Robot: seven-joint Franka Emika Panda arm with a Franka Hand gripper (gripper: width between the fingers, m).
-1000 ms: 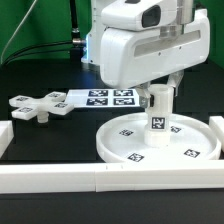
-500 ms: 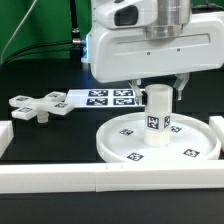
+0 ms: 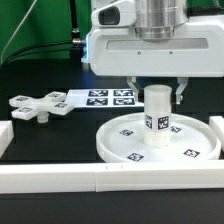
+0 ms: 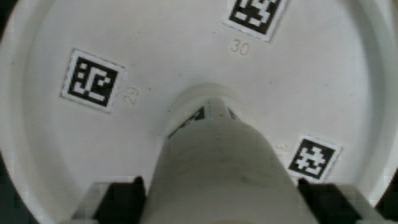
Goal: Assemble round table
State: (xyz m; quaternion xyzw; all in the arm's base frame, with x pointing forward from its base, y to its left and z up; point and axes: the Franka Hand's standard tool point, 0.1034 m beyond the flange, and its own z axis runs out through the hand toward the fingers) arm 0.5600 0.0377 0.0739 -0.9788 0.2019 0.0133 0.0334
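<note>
A short thick white cylinder post (image 3: 157, 116) stands upright on the middle of the large round rimmed disc (image 3: 195, 150), a tag on its side. My gripper (image 3: 157, 93) reaches straight down over the post and is shut on its upper part, one finger on each side. In the wrist view the post (image 4: 222, 160) runs down to the disc (image 4: 54, 120), and my black fingertips (image 4: 123, 198) press its two flanks. The cross-shaped piece (image 3: 38, 105) stands on its short stem on the table at the exterior view's left, apart from the disc.
The marker board (image 3: 100, 97) lies behind the disc. White border rails (image 3: 110, 179) run along the front edge, with short ends at the left (image 3: 5, 134) and right (image 3: 217, 123).
The gripper has turned about its upright axis while shut on the post, and the post's tag has swung round to an angle. Disc and cross-shaped piece stayed put.
</note>
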